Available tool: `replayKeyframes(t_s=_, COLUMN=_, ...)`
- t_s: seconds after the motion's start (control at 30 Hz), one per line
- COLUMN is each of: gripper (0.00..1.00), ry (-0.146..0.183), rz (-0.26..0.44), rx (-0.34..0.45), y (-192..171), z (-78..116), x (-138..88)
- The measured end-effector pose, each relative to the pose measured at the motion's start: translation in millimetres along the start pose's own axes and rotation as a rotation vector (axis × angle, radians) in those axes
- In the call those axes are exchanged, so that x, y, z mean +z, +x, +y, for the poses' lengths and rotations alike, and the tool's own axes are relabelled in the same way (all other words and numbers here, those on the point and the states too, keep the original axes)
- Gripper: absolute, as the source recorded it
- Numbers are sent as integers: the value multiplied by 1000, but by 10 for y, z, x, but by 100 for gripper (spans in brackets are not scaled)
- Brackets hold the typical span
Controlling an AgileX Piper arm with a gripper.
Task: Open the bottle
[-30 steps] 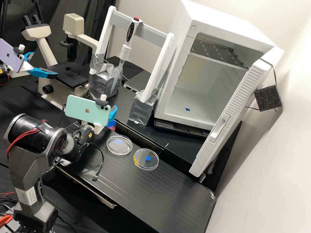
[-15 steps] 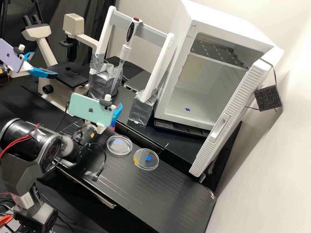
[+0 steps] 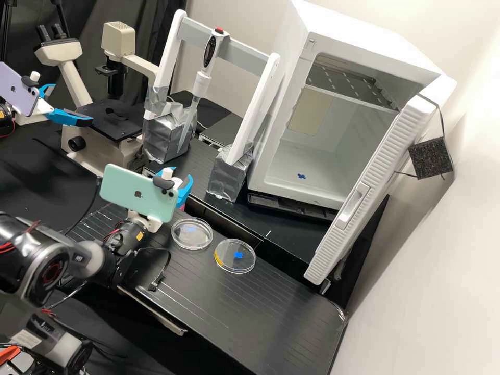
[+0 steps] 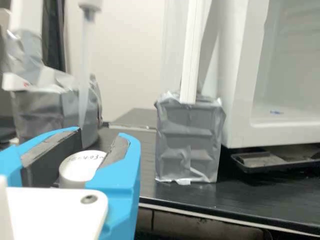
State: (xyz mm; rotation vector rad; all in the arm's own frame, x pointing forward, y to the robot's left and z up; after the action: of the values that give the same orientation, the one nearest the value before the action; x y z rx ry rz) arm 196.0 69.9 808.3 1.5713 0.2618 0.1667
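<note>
A white cabinet (image 3: 333,156) stands with its thick door (image 3: 359,208) swung wide over the far side of the table (image 3: 260,307), closing off that flank. Behind the work, a microscope (image 3: 112,117) sits beside a white stand (image 3: 250,112); its feet are wrapped in silver tape, likely to weight it so the pipette (image 3: 202,83) hangs steady, tip down. That stand limits reach forward. On the arm, a mint phone (image 3: 138,192) overhangs the working spot and partly screens it from above. Two clear dishes (image 3: 192,234) (image 3: 235,256) lie flat just beside, so a sideways swing could knock the nearer one.

The bottle (image 3: 181,207) is upright on the table, under the gripper. Its white cap (image 4: 77,169) sits between the blue fingers (image 4: 122,172), which are parted part-way, one on each side; whether their pads touch it I cannot tell. This straddle suits a squeeze and twist, though nothing visible braces the bottle against turning.
</note>
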Motion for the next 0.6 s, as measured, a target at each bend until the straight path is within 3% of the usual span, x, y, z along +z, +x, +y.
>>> replayKeyframes(t_s=0.2, gripper=0, ry=5, rz=49, rx=-6, y=-135, z=-57, x=-28)
replayKeyframes(t_s=0.33, gripper=0, ry=-2, rz=71, rx=-52, y=-188, z=-169, x=-44)
replayKeyframes(t_s=0.53, gripper=0, ry=-29, rz=66, rx=-103, y=-200, z=-310, x=-22)
replayKeyframes(t_s=0.6, gripper=0, ry=-24, rz=52, rx=-109, y=-197, z=-337, x=-4)
